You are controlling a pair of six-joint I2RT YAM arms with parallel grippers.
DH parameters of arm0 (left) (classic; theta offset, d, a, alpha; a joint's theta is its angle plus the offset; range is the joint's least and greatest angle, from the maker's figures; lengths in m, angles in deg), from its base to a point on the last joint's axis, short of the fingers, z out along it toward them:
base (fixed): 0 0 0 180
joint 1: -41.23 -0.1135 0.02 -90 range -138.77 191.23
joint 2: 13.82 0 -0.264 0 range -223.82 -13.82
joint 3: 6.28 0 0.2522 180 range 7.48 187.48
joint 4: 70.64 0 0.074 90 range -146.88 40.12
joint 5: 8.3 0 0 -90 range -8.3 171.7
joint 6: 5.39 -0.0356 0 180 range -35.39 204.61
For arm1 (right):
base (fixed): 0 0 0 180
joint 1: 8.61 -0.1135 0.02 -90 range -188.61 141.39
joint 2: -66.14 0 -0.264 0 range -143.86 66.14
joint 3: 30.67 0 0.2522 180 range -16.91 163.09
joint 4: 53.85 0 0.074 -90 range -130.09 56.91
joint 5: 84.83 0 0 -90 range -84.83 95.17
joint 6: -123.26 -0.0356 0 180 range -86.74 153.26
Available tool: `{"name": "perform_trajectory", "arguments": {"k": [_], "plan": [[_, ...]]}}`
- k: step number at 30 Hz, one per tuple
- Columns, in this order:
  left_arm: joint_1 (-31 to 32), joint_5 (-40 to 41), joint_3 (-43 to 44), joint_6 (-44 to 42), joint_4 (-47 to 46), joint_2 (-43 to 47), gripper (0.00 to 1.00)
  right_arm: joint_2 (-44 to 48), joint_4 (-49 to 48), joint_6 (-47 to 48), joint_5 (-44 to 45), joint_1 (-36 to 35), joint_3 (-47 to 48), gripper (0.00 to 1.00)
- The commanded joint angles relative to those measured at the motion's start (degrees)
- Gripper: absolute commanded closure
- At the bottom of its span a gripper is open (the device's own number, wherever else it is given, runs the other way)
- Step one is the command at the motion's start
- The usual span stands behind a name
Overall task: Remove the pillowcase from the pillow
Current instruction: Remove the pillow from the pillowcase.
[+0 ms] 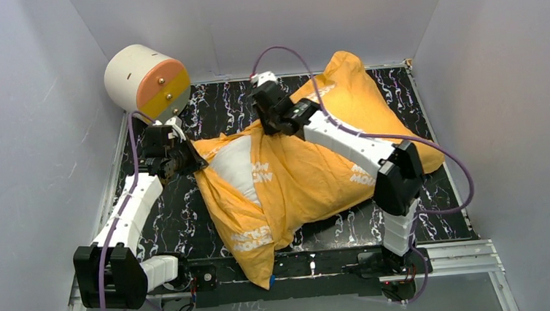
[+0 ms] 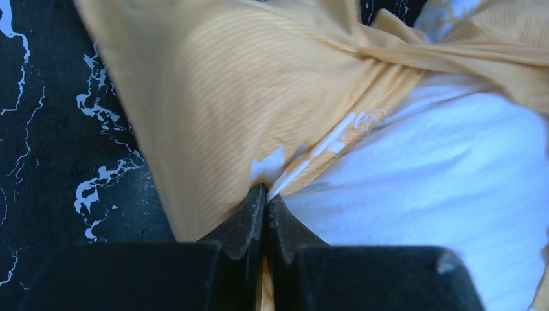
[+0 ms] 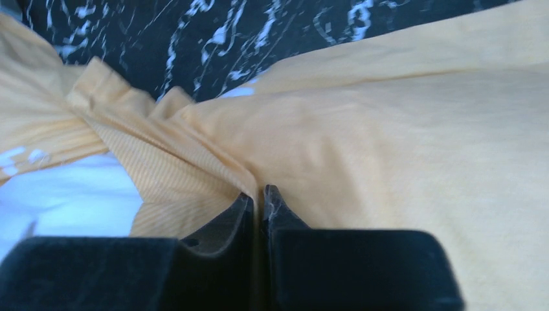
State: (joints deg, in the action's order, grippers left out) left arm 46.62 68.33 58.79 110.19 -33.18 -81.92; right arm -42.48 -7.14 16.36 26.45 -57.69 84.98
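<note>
— Pillowcase (image 1: 317,174) first: where does it lie?
— Across the middle of the overhead frame, orange-yellow face up, running from bottom centre to upper right over the black marbled table (image 1: 181,220). A sliver of blue shows at its lowest tip. The pillowcase covers most of the pillow (image 1: 238,165); only a white wedge is bare, just left of centre.
— And the left gripper (image 1: 183,158)?
— At the cloth's left edge, centre-left of the frame. In its wrist view the fingers are pressed together on a fold of striped orange fabric, with white pillow to their right and dark table to their left.
— The right gripper (image 1: 275,119)?
— Upper centre, on the top edge of the bunched cloth. In its wrist view the fingers are all but touching and yellow fabric runs right into the tips. A thin fold seems to be nipped between them, though the view is too close and soft to be sure.
— Anything else?
— A cream cylinder (image 1: 146,80) with an orange-and-yellow end, upper left, apart from the cloth.
</note>
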Motion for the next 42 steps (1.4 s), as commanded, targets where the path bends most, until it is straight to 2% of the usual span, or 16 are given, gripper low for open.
{"name": "perform_trajectory", "arguments": {"k": [1,4,6,12,14,18,21,26,27,29,31,34,37,38,41,42], "plan": [[-1.6,16.3,-0.1,-0.8,9.3,1.9,1.0,9.4,-7.5,-0.5,7.8,13.0,-4.2,0.88],[-4.8,22.8,-4.1,-0.3,8.3,1.7,1.0,7.0,-7.4,-1.7,-5.8,22.6,-5.2,1.0],[-9.3,17.8,-4.4,-1.0,8.6,0.9,1.0,4.0,0.5,-3.8,-14.2,24.5,-3.0,1.0],[-9.5,-2.7,-5.6,-2.7,2.7,2.4,1.0,9.5,-5.7,-2.5,-20.5,20.0,-9.7,0.98],[-9.6,-6.6,-4.5,-3.1,2.3,1.7,1.0,11.0,-3.5,-1.0,-25.1,19.6,-6.3,0.87],[-9.5,-10.4,-1.4,-2.6,2.5,0.5,1.0,14.1,1.7,2.5,-32.5,16.8,-0.4,0.49],[-9.5,-13.2,1.5,-2.2,2.9,-0.3,1.0,19.0,1.6,2.2,-43.1,14.8,-5.0,0.25],[-9.5,-16.2,4.7,-1.8,4.7,-0.8,1.0,31.4,-0.7,-2.7,-43.9,9.0,-22.2,0.15],[-9.5,-16.3,5.1,-1.5,5.2,-0.9,0.95,32.9,-0.6,-3.4,-41.7,6.7,-24.7,0.14],[-9.5,-15.6,5.7,-1.0,6.9,-0.7,0.73,34.0,1.3,-5.7,-34.4,1.4,-27.9,0.14],[-9.5,-14.4,5.9,-0.4,8.9,0.2,0.44,33.0,3.8,-8.0,-26.2,-3.5,-29.9,0.15],[-9.5,-11.0,5.2,0.6,13.4,4.9,0.26,30.1,8.7,-13.6,-7.9,-9.3,-31.3,0.21],[-9.6,-8.4,4.0,1.9,19.1,11.8,0.18,27.9,11.4,-18.9,0.4,-11.4,-30.2,0.49],[-9.5,-9.6,3.6,2.3,20.6,14.1,0.18,27.8,10.6,-19.4,0.6,-12.0,-30.0,0.54],[-9.4,-13.6,2.6,4.7,24.4,19.9,0.19,29.6,4.3,-20.3,-2.0,-14.3,-31.0,0.87],[-8.0,-14.1,2.4,5.6,25.3,20.5,0.19,30.5,1.7,-20.9,-3.3,-14.8,-32.3,0.91]]}}
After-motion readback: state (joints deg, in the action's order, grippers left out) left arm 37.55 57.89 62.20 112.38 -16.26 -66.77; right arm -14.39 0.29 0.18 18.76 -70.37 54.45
